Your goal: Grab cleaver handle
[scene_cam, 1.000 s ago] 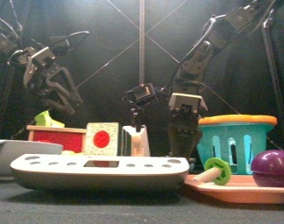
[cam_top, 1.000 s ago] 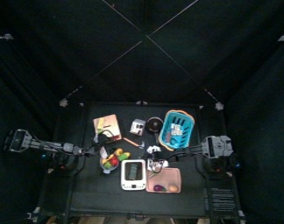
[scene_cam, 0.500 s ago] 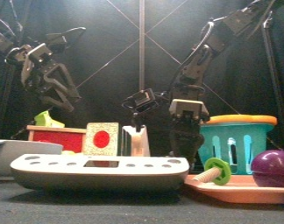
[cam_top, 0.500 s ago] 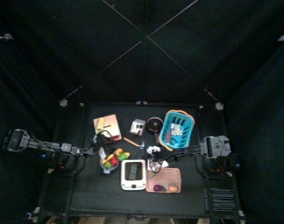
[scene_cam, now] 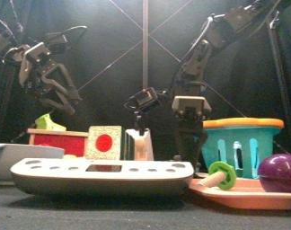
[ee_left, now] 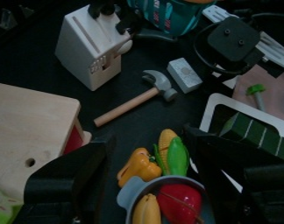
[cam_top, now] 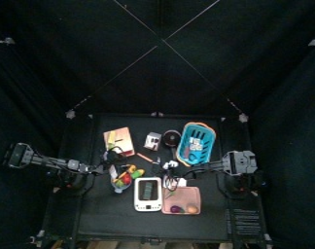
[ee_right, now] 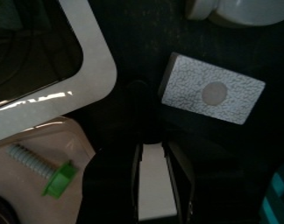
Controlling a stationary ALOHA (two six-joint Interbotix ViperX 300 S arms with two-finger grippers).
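Observation:
The cleaver is in my right gripper; its white blade (ee_right: 215,90) shows in the right wrist view. Its dark handle is hard to make out against the table. My right gripper (ee_right: 163,179) hangs over the table beside a grey block, jaws closed on the cleaver; it also shows in the front view (scene_cam: 188,135) and the top view (cam_top: 187,171). My left gripper (ee_left: 156,179) is open over a bowl of toy vegetables (ee_left: 162,175), raised at the left (scene_cam: 49,85).
A wooden-handled hammer (ee_left: 135,98) lies next to the grey block. A white knife block (ee_left: 92,44), a wooden board (ee_left: 27,122), a white scale (ee_right: 88,52), a pink tray with a green screw (ee_right: 45,166) and a teal basket (cam_top: 196,143) crowd around.
My right gripper dipped slightly and then rose again in the front view. My left gripper shifted a little at the left. My right gripper took hold of the cleaver.

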